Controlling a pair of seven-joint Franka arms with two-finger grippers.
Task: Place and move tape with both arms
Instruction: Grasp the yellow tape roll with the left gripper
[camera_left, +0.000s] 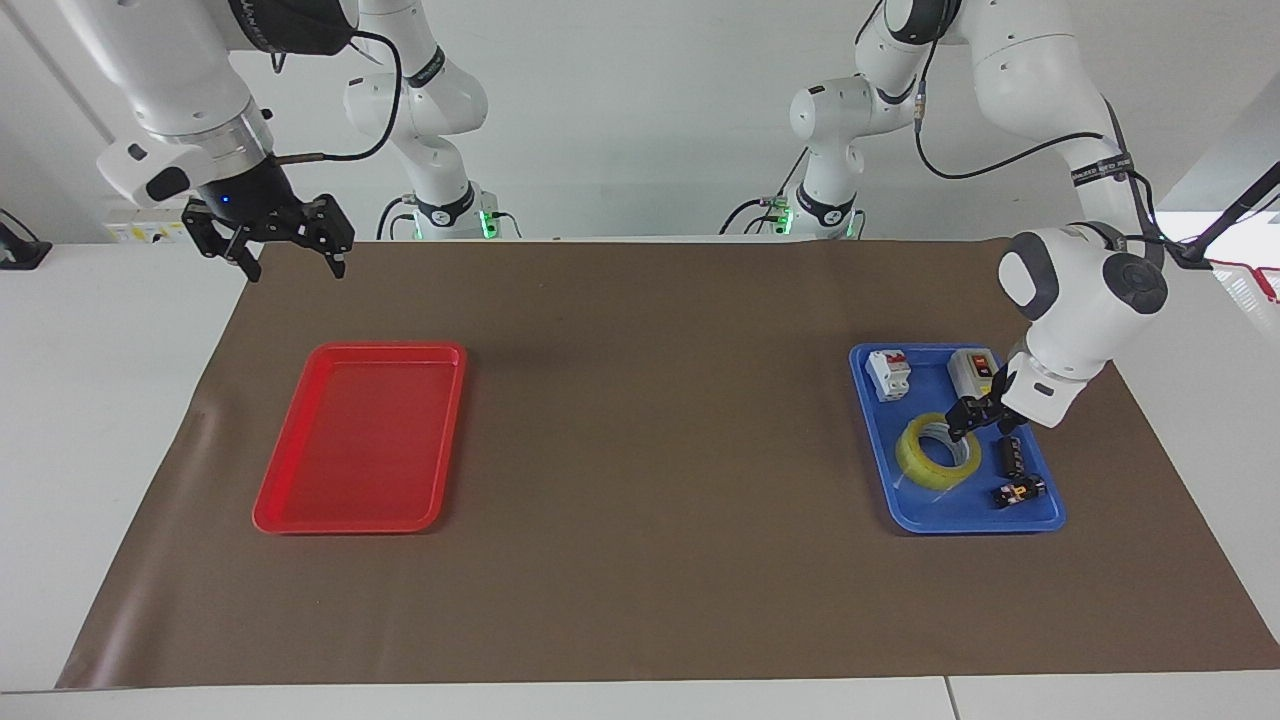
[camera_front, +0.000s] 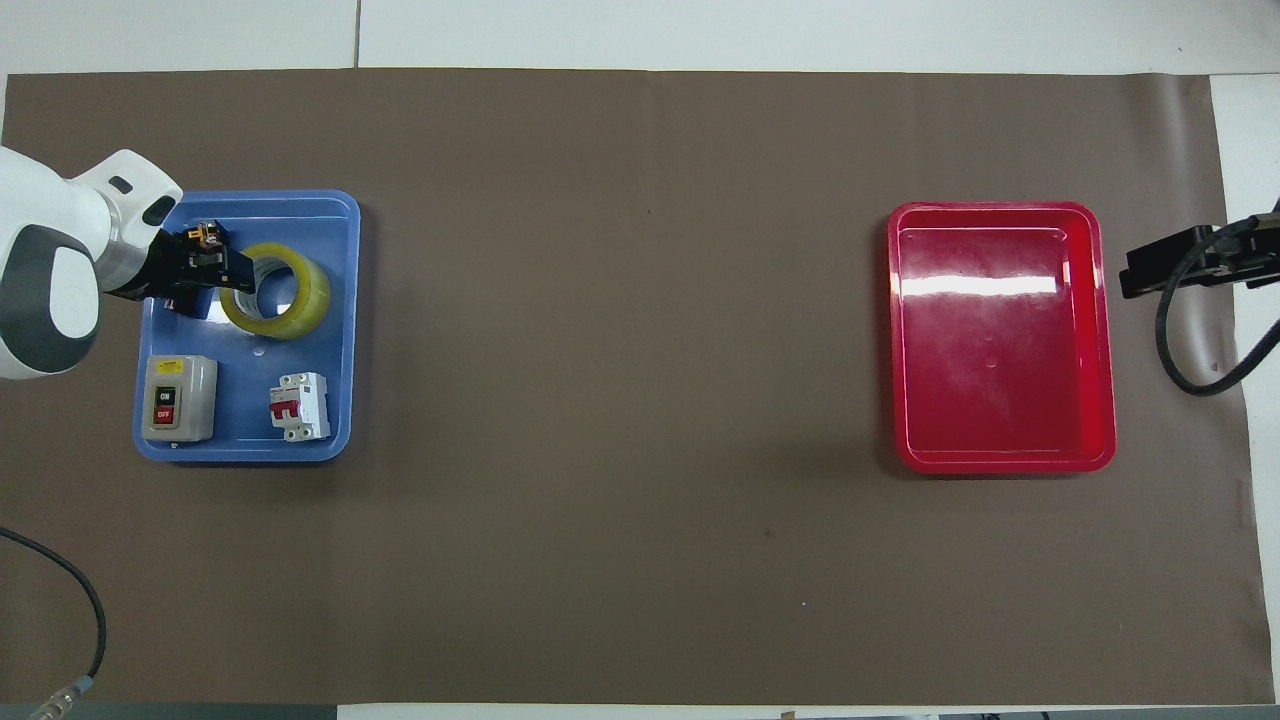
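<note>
At the left arm's end of the worktop (camera_left: 640, 600), the tape (camera_left: 935, 455) is lying flat in the blue tray (camera_left: 905, 515), at 12 o'clock from the white breaker (camera_front: 299, 405) in the overhead view. The left claw (camera_left: 978, 418) is hanging over the tape's rim; it is open, but whether its fingers are moving cannot be told. The right claw (camera_left: 292, 252) is waiting with fingers wide apart above the worktop's edge, at 11 o'clock from the red tray (camera_left: 300, 515) in the facing view.

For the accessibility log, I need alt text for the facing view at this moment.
The left gripper is low over the tape, which lies in the blue tray among small electrical parts. The right gripper waits open in the air near the table's edge, above the brown mat and the red tray.
</note>
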